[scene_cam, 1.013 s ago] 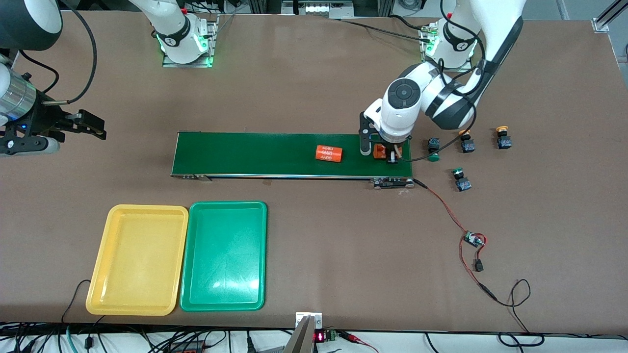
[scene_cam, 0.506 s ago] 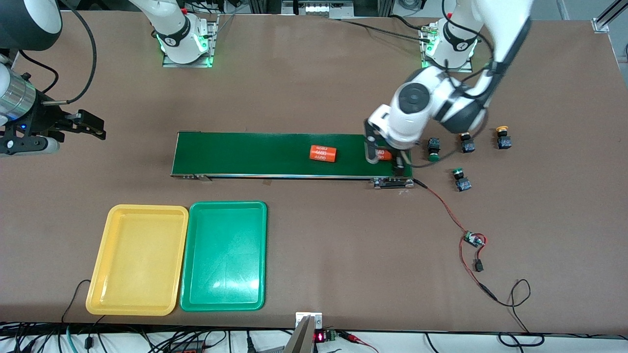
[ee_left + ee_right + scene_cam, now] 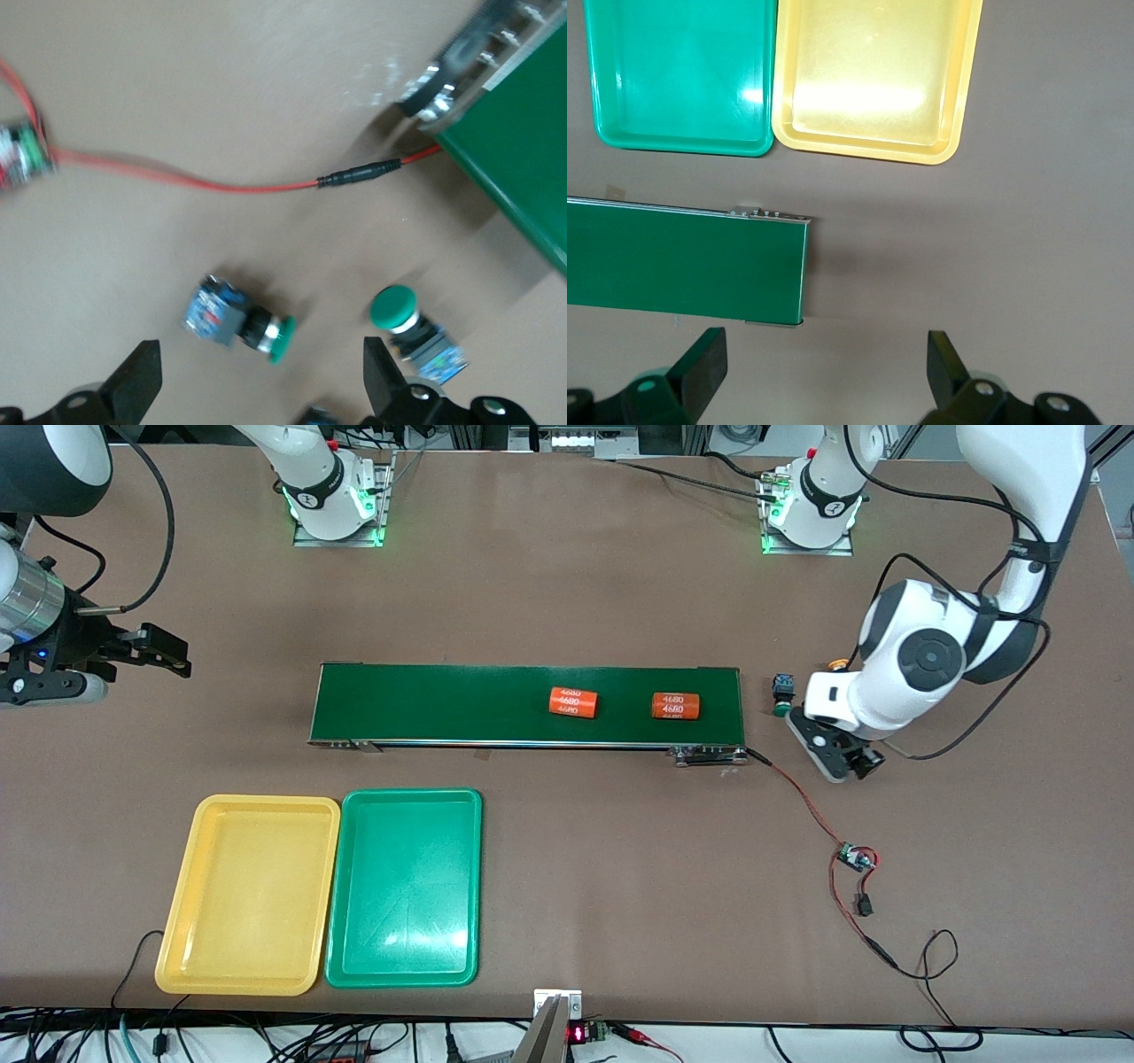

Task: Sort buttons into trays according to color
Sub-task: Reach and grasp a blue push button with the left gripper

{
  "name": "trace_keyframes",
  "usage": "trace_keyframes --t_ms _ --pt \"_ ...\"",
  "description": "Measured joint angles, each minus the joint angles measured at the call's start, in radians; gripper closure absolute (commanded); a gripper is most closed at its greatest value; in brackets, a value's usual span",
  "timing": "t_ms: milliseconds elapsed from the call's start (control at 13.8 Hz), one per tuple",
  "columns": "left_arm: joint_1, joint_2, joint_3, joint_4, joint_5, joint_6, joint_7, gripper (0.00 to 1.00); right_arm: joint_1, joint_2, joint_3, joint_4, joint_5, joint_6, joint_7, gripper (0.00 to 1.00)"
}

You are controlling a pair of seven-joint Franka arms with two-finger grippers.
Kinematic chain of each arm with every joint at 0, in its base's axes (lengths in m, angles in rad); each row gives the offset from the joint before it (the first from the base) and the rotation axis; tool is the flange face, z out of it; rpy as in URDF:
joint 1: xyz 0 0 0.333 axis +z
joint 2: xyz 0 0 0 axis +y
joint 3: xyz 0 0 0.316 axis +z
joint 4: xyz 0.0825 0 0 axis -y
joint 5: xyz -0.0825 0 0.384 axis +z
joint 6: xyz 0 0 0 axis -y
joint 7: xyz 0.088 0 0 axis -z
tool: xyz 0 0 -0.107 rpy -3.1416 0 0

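Hovering with fingers apart: left gripper [image 3: 257, 385] over two green-capped buttons [image 3: 237, 320] [image 3: 413, 326] by the conveyor belt [image 3: 527, 704] end. Waiting open near the table [image 3: 567, 558] edge: right gripper [image 3: 824, 372]. Sitting empty at the near corner: yellow tray [image 3: 248, 895], green tray [image 3: 405, 887].

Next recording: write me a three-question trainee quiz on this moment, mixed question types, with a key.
1. True or false: the yellow plastic tray and the green plastic tray hold no buttons.
2. How many orange cylinders printed "4680" lie on the long dark-green conveyor belt?
3. Multiple choice: the left gripper is (A) shut on a cylinder, (B) open over the green-capped push-button switches, (C) over the trays.

Key
1. True.
2. Two.
3. B. The right gripper waits open over bare table at the right arm's end of the belt.
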Motion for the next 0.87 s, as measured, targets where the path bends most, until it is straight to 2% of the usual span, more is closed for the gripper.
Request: trace_keyframes --t_ms 289,434,651,868 --pt "0.007 0.018 0.033 -0.008 -0.007 -0.001 -0.502 0.0 0.0 0.0 0.0 0.0 0.0 0.0 0.0 0.0" --pt "0.02 0.047 0.055 -0.008 -0.007 0.034 -0.693 0.0 0.0 0.0 0.0 0.0 0.0 0.0 0.0 0.0" --pt "0.035 0.099 0.096 0.001 -0.007 0.069 -0.799 0.0 0.0 0.0 0.0 0.0 0.0 0.0 0.0 0.0" --pt "0.04 0.157 0.125 0.056 -0.007 0.076 -0.817 0.0 0.0 0.001 0.0 0.0 0.0 0.001 0.0 0.0"
